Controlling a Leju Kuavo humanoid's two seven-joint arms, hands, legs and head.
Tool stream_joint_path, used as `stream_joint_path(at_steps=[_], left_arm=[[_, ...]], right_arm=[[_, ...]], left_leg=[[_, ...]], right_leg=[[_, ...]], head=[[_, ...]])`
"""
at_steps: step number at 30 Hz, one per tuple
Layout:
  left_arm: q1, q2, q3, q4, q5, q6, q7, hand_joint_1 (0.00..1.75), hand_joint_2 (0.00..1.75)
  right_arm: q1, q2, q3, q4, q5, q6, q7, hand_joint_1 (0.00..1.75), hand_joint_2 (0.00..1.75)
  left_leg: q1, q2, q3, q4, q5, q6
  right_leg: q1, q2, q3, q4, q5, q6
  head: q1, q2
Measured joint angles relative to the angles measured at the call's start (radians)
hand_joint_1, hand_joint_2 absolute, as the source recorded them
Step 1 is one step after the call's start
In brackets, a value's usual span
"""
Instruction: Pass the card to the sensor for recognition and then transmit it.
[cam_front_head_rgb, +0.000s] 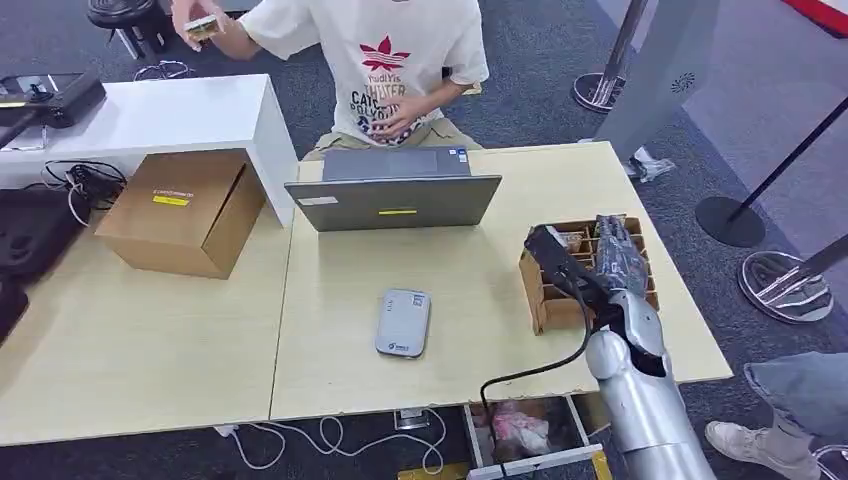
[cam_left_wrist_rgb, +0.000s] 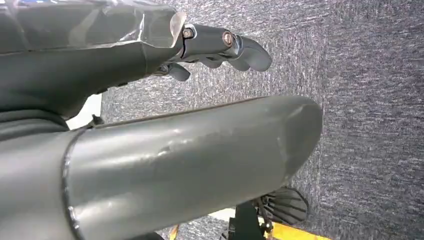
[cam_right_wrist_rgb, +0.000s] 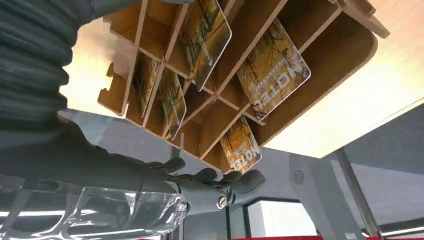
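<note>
Cards (cam_right_wrist_rgb: 272, 75) upright in divided box (cam_front_head_rgb: 541, 290) — right robot hand (cam_front_head_rgb: 612, 256) over it, empty

Five hotel cards (cam_right_wrist_rgb: 272, 75), one card rack (cam_front_head_rgb: 585, 270), one sensor (cam_front_head_rgb: 403, 322), one laptop (cam_front_head_rgb: 395, 190).

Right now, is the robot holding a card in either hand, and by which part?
No. The right hand hovers over the card rack, gripping nothing; the left hand hangs empty.
</note>
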Motion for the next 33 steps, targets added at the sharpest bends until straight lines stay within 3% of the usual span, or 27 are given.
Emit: stream_joint_path(at_steps=[8, 12, 14, 19, 21, 22, 27, 33], left_arm=[[0.001, 0.0, 0.0, 0.0, 0.003, 0.0, -0.002, 0.0, 0.0], [0.001, 0.004, 0.0, 0.0, 0.003, 0.0, -0.002, 0.0, 0.0], [0.002, 0.005, 0.0, 0.0, 0.003, 0.001, -0.003, 0.0, 0.0], [0.003, 0.007, 0.0, 0.0, 0.003, 0.002, -0.003, 0.0, 0.0], [0.003, 0.007, 0.0, 0.0, 0.003, 0.002, -0.003, 0.0, 0.0], [0.003, 0.008, 0.0, 0.0, 0.003, 0.002, -0.003, 0.0, 0.0], [0.003, 0.008, 0.0, 0.0, 0.003, 0.003, -0.003, 0.0, 0.0], [0.003, 0.008, 0.0, 0.0, 0.003, 0.003, -0.003, 0.0, 0.0]], right_arm=[[-0.01, 0.0, -0.001, 0.013, -0.025, 0.009, -0.015, 0.07, 1.75], [-0.016, 0.0, -0.001, 0.025, -0.039, 0.015, -0.022, 0.26, 1.75], [-0.017, 0.0, -0.001, 0.031, -0.044, 0.016, -0.023, 0.45, 1.75], [-0.017, 0.0, -0.001, 0.039, -0.058, 0.016, -0.029, 0.59, 1.75], [-0.017, 0.0, -0.001, 0.04, -0.06, 0.016, -0.03, 0.93, 1.75], [-0.018, 0.0, -0.001, 0.041, -0.06, 0.016, -0.031, 0.98, 1.75], [-0.028, 0.0, -0.002, 0.047, -0.067, 0.014, -0.035, 0.91, 1.75], [-0.029, -0.001, -0.003, 0.056, -0.08, 0.012, -0.042, 0.99, 1.75]], left_leg=[[0.0, 0.0, 0.0, 0.0, 0.0, 0.0], [0.0, 0.0, 0.0, 0.0, 0.0, 0.0], [0.0, 0.0, 0.0, 0.0, 0.0, 0.0], [0.0, 0.0, 0.0, 0.0, 0.0, 0.0], [0.0, 0.0, 0.0, 0.0, 0.0, 0.0], [0.0, 0.0, 0.0, 0.0, 0.0, 0.0], [0.0, 0.0, 0.0, 0.0, 0.0, 0.0], [0.0, 0.0, 0.0, 0.0, 0.0, 0.0]], right_leg=[[0.0, 0.0, 0.0, 0.0, 0.0, 0.0], [0.0, 0.0, 0.0, 0.0, 0.0, 0.0], [0.0, 0.0, 0.0, 0.0, 0.0, 0.0], [0.0, 0.0, 0.0, 0.0, 0.0, 0.0], [0.0, 0.0, 0.0, 0.0, 0.0, 0.0], [0.0, 0.0, 0.0, 0.0, 0.0, 0.0], [0.0, 0.0, 0.0, 0.0, 0.0, 0.0], [0.0, 0.0, 0.0, 0.0, 0.0, 0.0]], head=[[0.0, 0.0], [0.0, 0.0], [0.0, 0.0], [0.0, 0.0], [0.0, 0.0], [0.0, 0.0], [0.0, 0.0], [0.0, 0.0]])
